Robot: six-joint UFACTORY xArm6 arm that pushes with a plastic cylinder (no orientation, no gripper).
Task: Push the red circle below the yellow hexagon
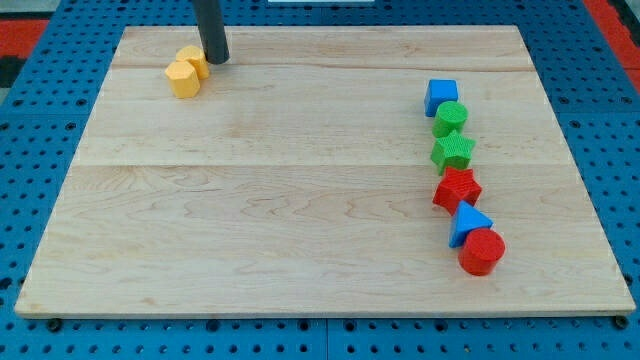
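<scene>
We see only one part of our body — dark rod point(212, 30). Colour dark grey, almost black. Shape round and straight, like thick stick. Same width all way down. Skin smooth and plain — soft shine along one side. My tip point(218, 61) is flat blunt end, same dark colour as rest. Top of rod cut off by view's top edge.

Bright, even light falls from above on the pale wooden board point(300, 170), with no glare. The red cylinder block point(482, 250) at near right casts only a faint, short shadow. Focus is sharp throughout; the board's edges look straight.
</scene>
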